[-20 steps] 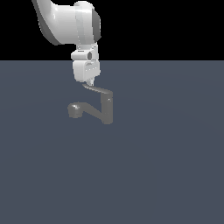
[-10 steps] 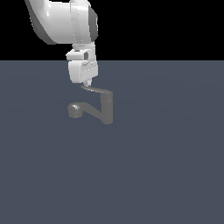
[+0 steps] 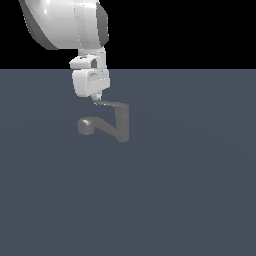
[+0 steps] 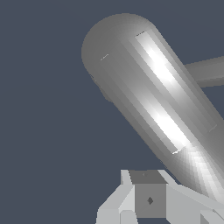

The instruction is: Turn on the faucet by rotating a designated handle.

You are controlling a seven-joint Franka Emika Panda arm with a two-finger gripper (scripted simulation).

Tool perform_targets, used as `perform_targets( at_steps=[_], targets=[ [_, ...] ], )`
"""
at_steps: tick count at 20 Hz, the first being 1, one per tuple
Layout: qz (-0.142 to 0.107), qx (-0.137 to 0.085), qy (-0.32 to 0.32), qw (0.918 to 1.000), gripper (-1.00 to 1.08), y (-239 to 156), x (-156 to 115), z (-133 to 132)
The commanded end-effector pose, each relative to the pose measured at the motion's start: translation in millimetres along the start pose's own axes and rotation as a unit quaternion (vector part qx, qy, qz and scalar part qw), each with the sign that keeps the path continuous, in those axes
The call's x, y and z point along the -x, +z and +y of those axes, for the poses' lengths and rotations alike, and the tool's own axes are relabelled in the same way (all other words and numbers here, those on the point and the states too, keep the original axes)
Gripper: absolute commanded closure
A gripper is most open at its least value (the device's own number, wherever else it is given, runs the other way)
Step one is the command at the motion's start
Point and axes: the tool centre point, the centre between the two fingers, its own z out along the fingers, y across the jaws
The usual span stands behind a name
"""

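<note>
The gripper [image 3: 96, 97] hangs at the free tip of the handle [image 3: 111, 104] and seems to touch it — how wide it stands, I cannot tell. In front, the faucet [image 3: 121, 125] stands on the grey bench [image 3: 190, 190], with its spout toward the exterior view's left

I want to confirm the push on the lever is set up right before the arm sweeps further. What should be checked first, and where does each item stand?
1. Gripper is at the free tip of the handle, far from the column: ok.
2. Fingers actually touch the handle: cannot tell; the exterior view shows them meeting at the tip, but no contact is visible.
3. Jaws open or shut: cannot tell; the wrist view cuts off both fingers.
4. Gripper is clear of the spout head, which sits lower: ok.
5. Faucet stands upright on the surface: ok.
6. Room for the handle to swing: ok, nothing else stands nearby.
</note>
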Motion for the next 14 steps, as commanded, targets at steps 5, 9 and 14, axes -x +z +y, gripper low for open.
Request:
perform_targets(
  at_steps=[5, 9, 14],
  targets=[
    [0.001, 0.0, 0.0, 1.0, 1.08, 0, -5, 9],
    [0.0, 0.0, -0.001, 1.0, 1.08, 0, -11, 19],
    [0.0, 0.001, -0.002, 1.0, 1.08, 0, -17, 31]
  ],
)
